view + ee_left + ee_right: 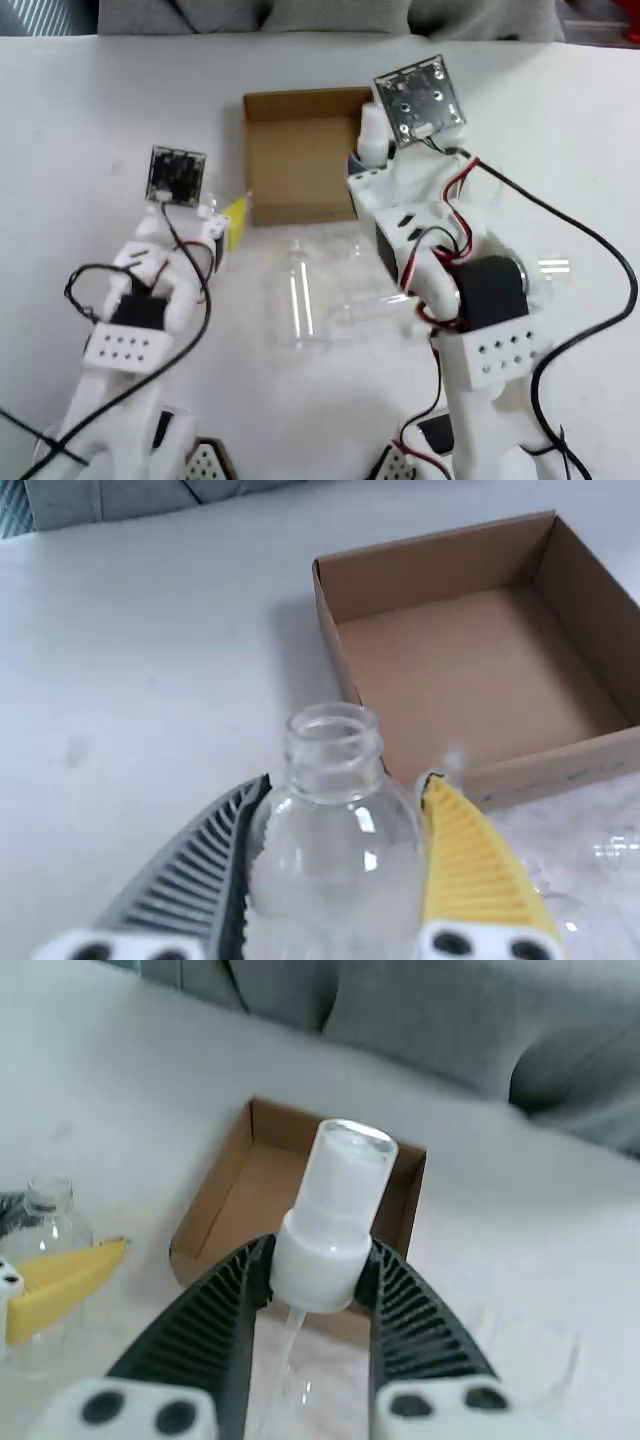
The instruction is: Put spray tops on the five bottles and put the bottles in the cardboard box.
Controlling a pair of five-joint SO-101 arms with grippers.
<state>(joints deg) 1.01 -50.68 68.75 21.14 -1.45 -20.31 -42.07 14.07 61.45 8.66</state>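
The left gripper (347, 785) is clamping a clear, uncapped bottle (335, 840) just off the near left corner of the cardboard box (480, 670). The right gripper (318, 1255) is pinching a white spray top (335, 1210) over the box's right edge. Another bottle (298, 295) is lying nearer on the table (100, 120).

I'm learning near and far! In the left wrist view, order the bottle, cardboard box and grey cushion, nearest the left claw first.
1. Clear bottle, inside the left claw.
2. Cardboard box, just beyond it.
3. Grey cushion, farthest back.
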